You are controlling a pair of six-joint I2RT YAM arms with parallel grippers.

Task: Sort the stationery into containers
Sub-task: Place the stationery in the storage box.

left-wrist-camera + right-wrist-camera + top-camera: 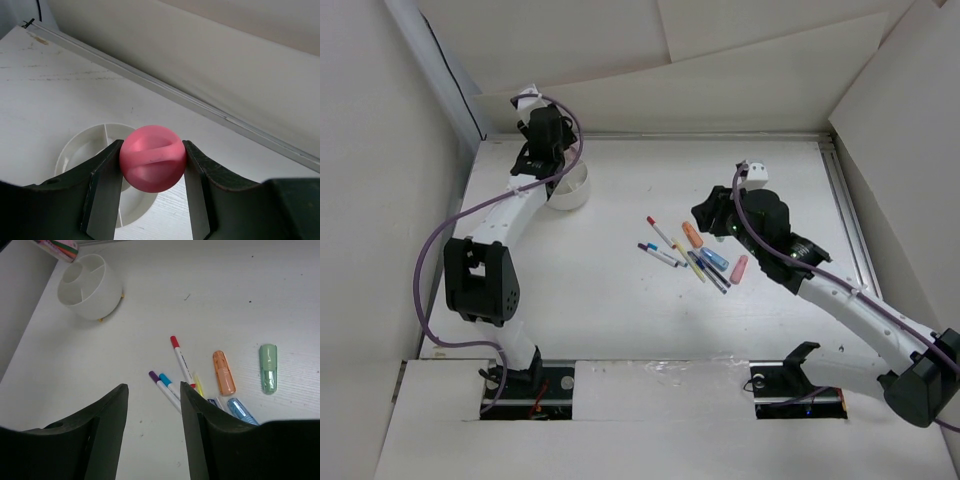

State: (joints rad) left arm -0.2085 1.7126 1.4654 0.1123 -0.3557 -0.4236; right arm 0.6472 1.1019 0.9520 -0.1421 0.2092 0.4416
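My left gripper [548,150] is shut on a pink-capped glue stick [153,158] and holds it above the back rim of the round white divided cup [75,150]. The cup stands at the table's far left [570,190] and also shows in the right wrist view [90,287]. My right gripper [705,213] is open and empty above the loose stationery [152,390]. On the table lie a red-capped pen [180,360], purple and blue-capped pens [164,388], an orange stick [223,372], a green stick [268,368], a blue stick [242,411] and a pink stick [738,268].
White cardboard walls close in the table on the left, back and right [720,90]. A metal rail [200,105] runs along the back edge just beyond the cup. The right arm's body [790,250] hangs over the stationery's right side.
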